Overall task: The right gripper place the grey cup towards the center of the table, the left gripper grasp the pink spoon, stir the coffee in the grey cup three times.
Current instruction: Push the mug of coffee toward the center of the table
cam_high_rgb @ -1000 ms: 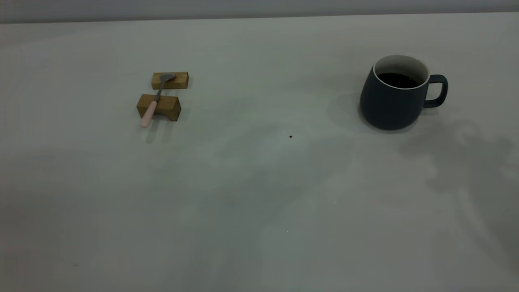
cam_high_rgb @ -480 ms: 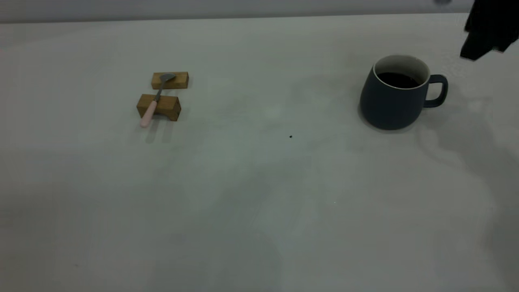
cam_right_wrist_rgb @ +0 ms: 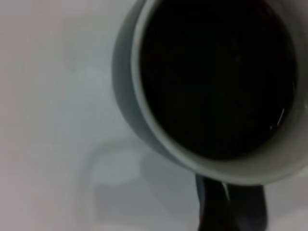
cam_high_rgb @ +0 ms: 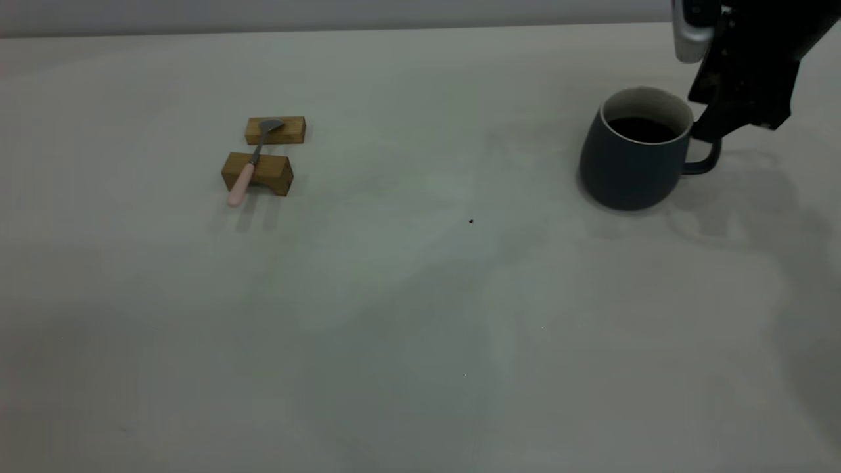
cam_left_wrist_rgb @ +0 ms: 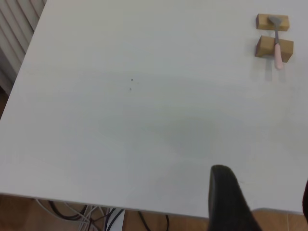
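The grey cup (cam_high_rgb: pixel 631 167) stands at the right of the table (cam_high_rgb: pixel 420 315), leaning a little to the left, with dark coffee (cam_high_rgb: pixel 640 129) inside. My right gripper (cam_high_rgb: pixel 713 128) hangs at the top of the cup's handle (cam_high_rgb: pixel 706 164). In the right wrist view it is a blurred black shape (cam_right_wrist_rgb: pixel 231 207) just under the cup's rim (cam_right_wrist_rgb: pixel 159 139), with the coffee (cam_right_wrist_rgb: pixel 216 77) filling about a third of the picture. The pink spoon (cam_high_rgb: pixel 250 164) lies across two wooden blocks at the far left. My left gripper (cam_left_wrist_rgb: pixel 267 207) is open over the near table edge, far from the spoon (cam_left_wrist_rgb: pixel 277 45).
The two wooden blocks (cam_high_rgb: pixel 276 130) (cam_high_rgb: pixel 263 174) carry the spoon's bowl and handle. A tiny dark speck (cam_high_rgb: pixel 471 221) marks the table's middle. In the left wrist view, cables (cam_left_wrist_rgb: pixel 96 216) hang below the table edge.
The right arm has come down from the upper right corner to the cup's handle. The cup has shifted slightly to the left and leans. The spoon and blocks have not moved.
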Robot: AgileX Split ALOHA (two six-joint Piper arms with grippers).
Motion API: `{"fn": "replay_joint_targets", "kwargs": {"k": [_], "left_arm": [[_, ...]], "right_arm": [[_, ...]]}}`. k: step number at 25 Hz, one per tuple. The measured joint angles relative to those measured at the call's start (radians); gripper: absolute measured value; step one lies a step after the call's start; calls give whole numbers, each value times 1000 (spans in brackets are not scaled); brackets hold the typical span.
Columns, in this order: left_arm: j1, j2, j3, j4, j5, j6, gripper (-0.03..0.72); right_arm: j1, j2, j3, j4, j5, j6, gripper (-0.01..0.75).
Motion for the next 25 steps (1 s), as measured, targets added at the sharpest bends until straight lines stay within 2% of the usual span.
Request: {"fn": "replay_joint_targets", "kwargs": {"k": [7, 13, 17, 25], "left_arm": [[0, 0, 0, 0, 0, 0, 451], [0, 0, 0, 0, 0, 0, 451], [0, 0, 0, 0, 0, 0, 451], [0, 0, 0, 0, 0, 1, 451]], "right_arm": [[-3, 32, 0, 56, -1, -65, 493], [8, 63, 0, 211, -8, -212, 493], [52, 75, 0, 312, -21, -290, 493], [178, 84, -6, 381, -42, -303, 493]]}}
